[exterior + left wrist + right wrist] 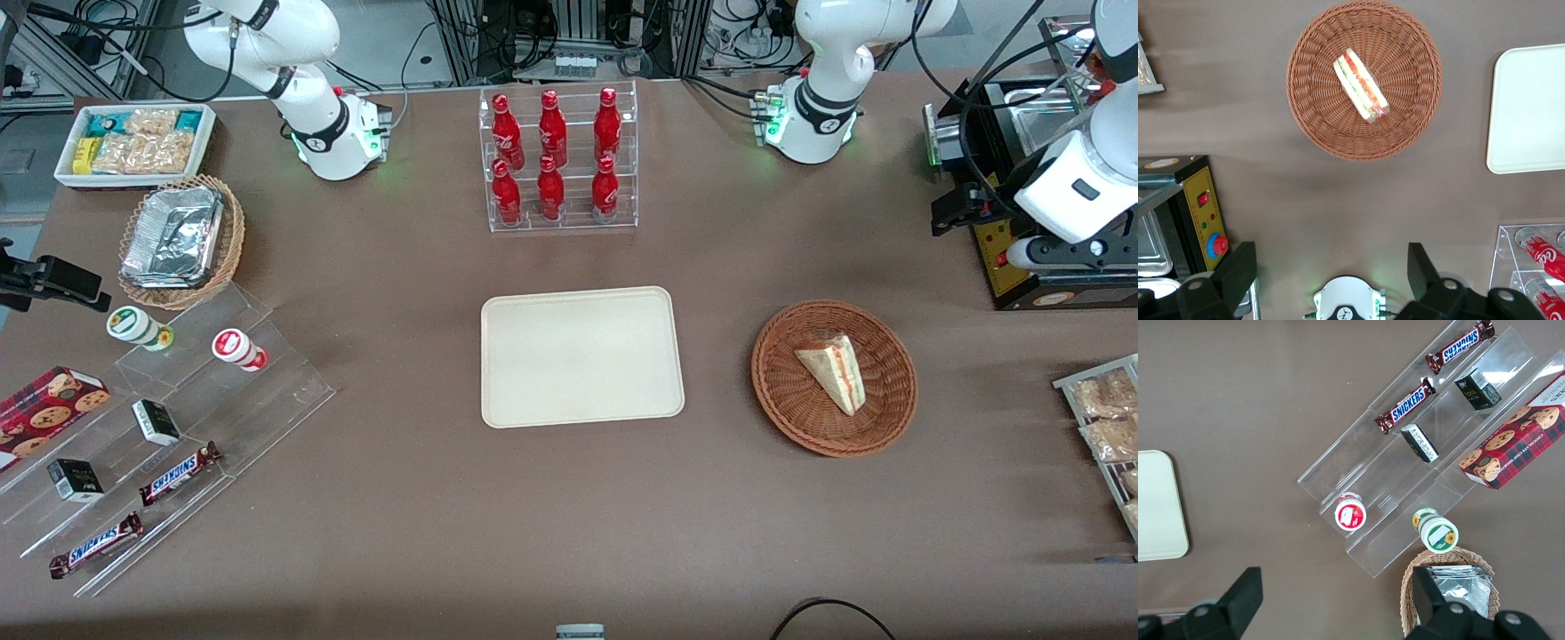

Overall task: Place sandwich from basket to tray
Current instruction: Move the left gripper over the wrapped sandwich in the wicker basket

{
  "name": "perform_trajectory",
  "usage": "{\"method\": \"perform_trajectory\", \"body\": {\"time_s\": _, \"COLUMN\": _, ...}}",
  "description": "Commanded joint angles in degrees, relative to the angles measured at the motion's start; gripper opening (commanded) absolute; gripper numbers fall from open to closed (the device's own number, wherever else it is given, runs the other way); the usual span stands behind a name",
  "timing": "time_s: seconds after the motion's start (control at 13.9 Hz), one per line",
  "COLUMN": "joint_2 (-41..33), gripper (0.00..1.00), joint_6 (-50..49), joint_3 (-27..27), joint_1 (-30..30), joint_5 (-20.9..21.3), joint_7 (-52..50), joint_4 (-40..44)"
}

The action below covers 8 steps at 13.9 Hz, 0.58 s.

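While the gripper [1331, 277] hangs high with its fingers spread wide and nothing between them, the sandwich [1361, 85] lies in the basket [1405, 113] well below it — the tray [582, 356] sits bare on the desk [569, 524] farther off.

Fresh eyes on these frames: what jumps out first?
Probably the six red bottles in their clear rack, farther from the front camera than the bare tray at mid-table. Next, the sandwich lying in the basket, beside the tray toward the working arm's end. The gripper hangs open and high, farther from the front camera than the basket, holding nothing.
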Motion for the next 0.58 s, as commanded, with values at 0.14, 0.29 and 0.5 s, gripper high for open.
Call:
{"method": "perform_trajectory", "body": {"time_s": 0.14, "joint_2": 0.8, "gripper": 1.00, "joint_6": 0.5, "joint_3": -0.4, "joint_1": 0.0, "joint_5": -0.6, "joint_7": 1.0, "joint_4": -0.1}}
{"method": "perform_trajectory", "body": {"time_s": 0.29, "joint_2": 2.0, "gripper": 1.00, "joint_6": 3.2, "joint_3": -0.9, "joint_1": -0.1, "joint_5": -0.7, "joint_7": 1.0, "joint_4": -2.2}}
{"method": "perform_trajectory", "body": {"time_s": 0.5, "joint_2": 2.1, "gripper": 1.00, "joint_6": 13.2, "joint_3": -1.1, "joint_1": -0.1, "joint_5": -0.6, "joint_7": 0.9, "joint_4": -11.3}}
